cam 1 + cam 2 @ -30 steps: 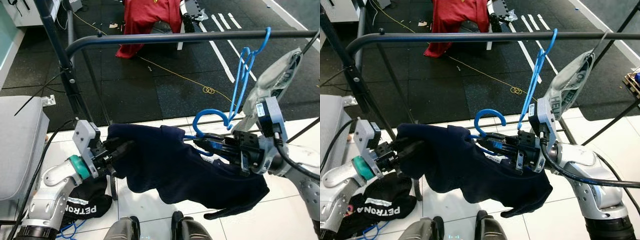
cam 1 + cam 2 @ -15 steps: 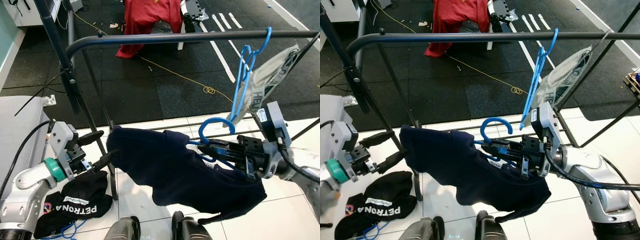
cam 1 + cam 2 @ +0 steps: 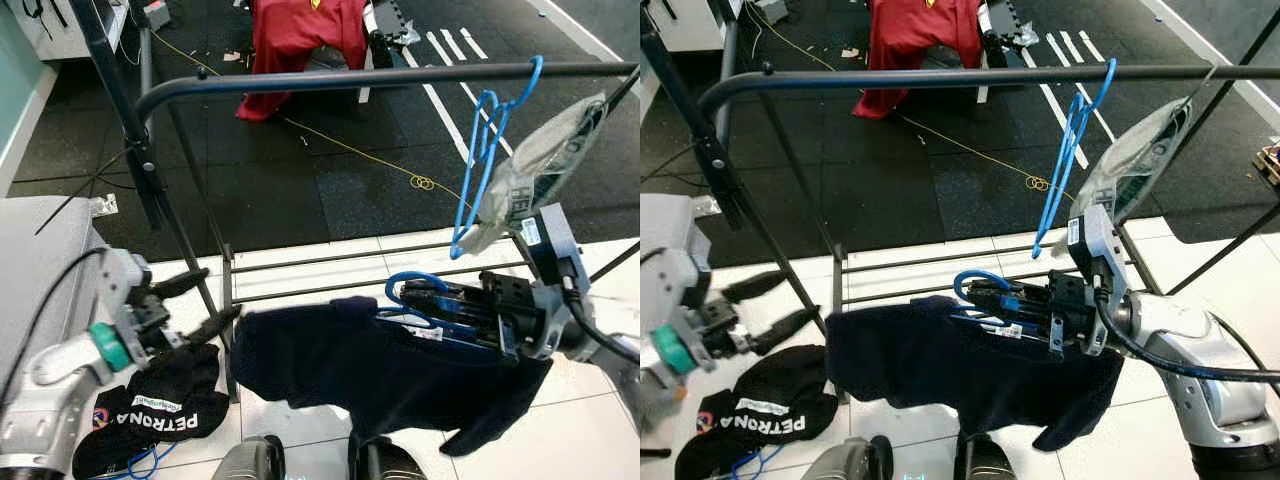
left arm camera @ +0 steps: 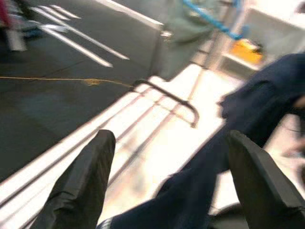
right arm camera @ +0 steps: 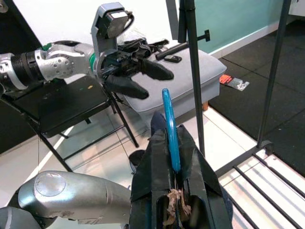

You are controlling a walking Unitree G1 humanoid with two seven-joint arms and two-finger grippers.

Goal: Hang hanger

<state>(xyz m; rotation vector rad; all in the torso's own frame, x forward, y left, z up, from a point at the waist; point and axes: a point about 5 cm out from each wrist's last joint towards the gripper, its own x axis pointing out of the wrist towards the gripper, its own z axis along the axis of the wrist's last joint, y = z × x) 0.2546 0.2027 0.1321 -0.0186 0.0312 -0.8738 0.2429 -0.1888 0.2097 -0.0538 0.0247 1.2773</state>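
Your left claw (image 3: 195, 305) has let go and hangs wide open; the navy garment (image 3: 350, 365) now droops from the blue hanger (image 3: 420, 300), clamped in your right claw (image 3: 445, 305) below the rail (image 3: 350, 78).

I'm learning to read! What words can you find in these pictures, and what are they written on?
"PETRONA", white letters seen upside down, on the black garment lying on the floor; the word may run on under a fold.
"HEL", partly hidden, on the clear plastic bag hanging from the rail.
A small white label on the right gripper and a tag on the navy garment are too small to read.
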